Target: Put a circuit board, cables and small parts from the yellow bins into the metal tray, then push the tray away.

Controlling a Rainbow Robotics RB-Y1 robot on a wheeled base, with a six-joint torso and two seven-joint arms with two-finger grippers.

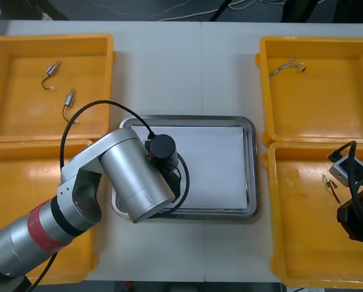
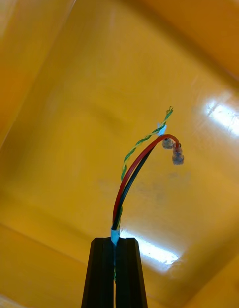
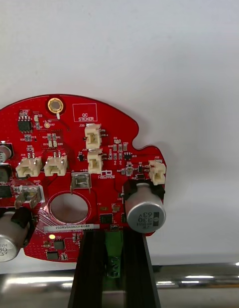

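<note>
The round red circuit board (image 3: 84, 178) sits between the fingers of the left tool (image 3: 113, 238), which is clenched on the green connector at the board's edge, its black fingers held apart by that connector's width. The board faces the wrist camera flat, with its capacitors and white sockets showing, against the white inside of the metal tray (image 1: 250, 182). I cannot tell whether it rests on the white surface or hangs just above it. In the front view the left arm reaches over the tray's left part and covers the board from above. The tray stands in the middle of the desk (image 1: 181, 73), between the yellow bins. Well apart, the right tool (image 2: 114, 241) is inside the near right bin (image 1: 303, 249), its fingers pressed together on a cable bundle (image 2: 130, 173) of red, black and twisted green-and-yellow strands, gripped by its lower end, with the free end curving up and away from the fingertips over the bin's floor. In the far right bin (image 1: 327, 109) lies another cable (image 1: 285, 66). The far left bin (image 1: 23, 109) holds two small metal parts (image 1: 52, 73) near each other but not touching.
</note>
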